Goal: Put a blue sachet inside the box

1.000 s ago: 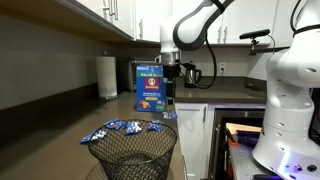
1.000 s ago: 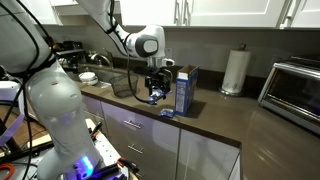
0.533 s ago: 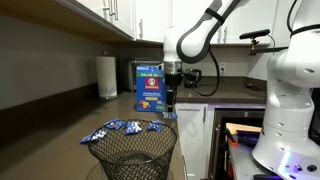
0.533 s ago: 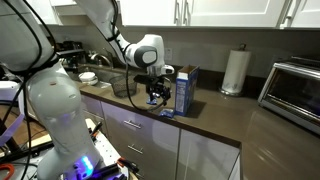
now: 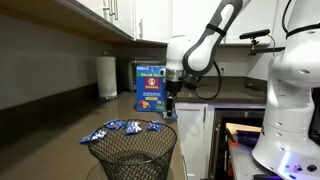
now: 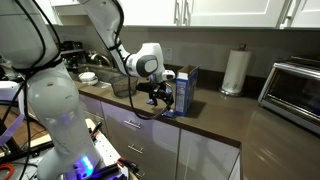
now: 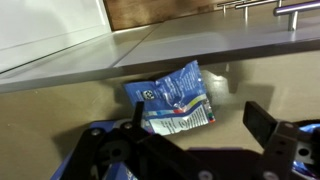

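Observation:
A blue sachet [image 7: 175, 100] with white markings lies flat on the brown counter, near the counter's edge. It also shows in both exterior views [image 5: 170, 116] [image 6: 167, 112]. My gripper [image 7: 198, 125] is open and hangs just above the sachet, one finger on each side, holding nothing. In both exterior views the gripper [image 5: 170, 104] [image 6: 160, 98] is low over the counter, beside the box. The box [image 5: 150, 88] [image 6: 186, 90] is a tall blue carton standing upright. Several more blue sachets [image 5: 120, 127] lie in a loose pile on the counter.
A black wire mesh basket [image 5: 133, 155] [image 6: 124, 84] stands on the counter. A paper towel roll [image 5: 107, 77] [image 6: 235, 72] is at the back wall. A toaster oven [image 6: 296, 90] stands further along. The counter edge is close to the sachet.
The arm has come down and moved slightly along the counter edge, bringing the open gripper lower over the single sachet. The box and sachets have not moved.

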